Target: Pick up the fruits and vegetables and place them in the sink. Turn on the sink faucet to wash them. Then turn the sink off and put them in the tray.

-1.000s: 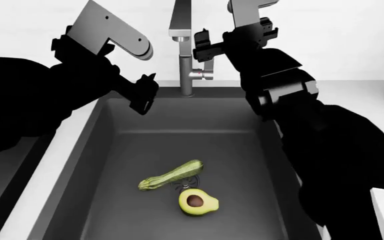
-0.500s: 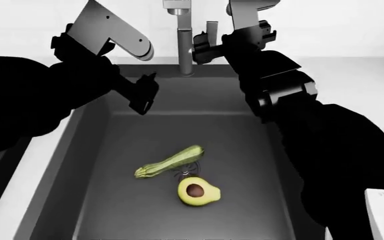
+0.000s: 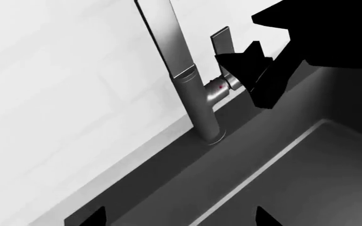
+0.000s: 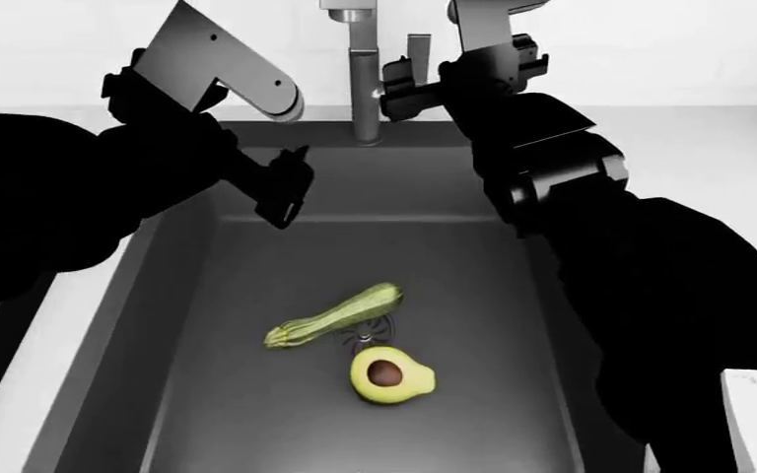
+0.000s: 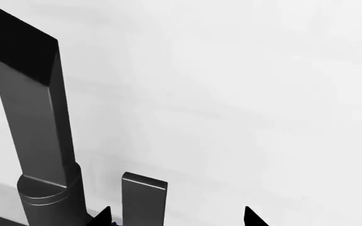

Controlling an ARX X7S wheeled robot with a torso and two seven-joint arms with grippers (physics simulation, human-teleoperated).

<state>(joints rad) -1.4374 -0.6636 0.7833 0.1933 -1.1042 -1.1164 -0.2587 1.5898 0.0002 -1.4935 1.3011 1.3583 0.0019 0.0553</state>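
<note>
Faucet lever [image 4: 417, 49]: upright beside the spout [image 4: 364, 94], at the sink's back edge.
Right gripper [image 4: 401, 87]: at the lever, fingers apparently either side; grip unclear.
Zucchini [image 4: 335, 315], avocado [image 4: 390, 375]: near the drain, mid-sink [image 4: 181, 325], open floor all round.
Left gripper [image 4: 287, 187]: over the back-left corner, jaws parted, empty.

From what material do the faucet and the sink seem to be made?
The faucet looks like brushed steel: grey, with soft lengthwise highlights along the spout. The sink looks like a matte dark grey composite or stone-like material, uniform and without reflections, though coated metal cannot be excluded in this render.
</note>
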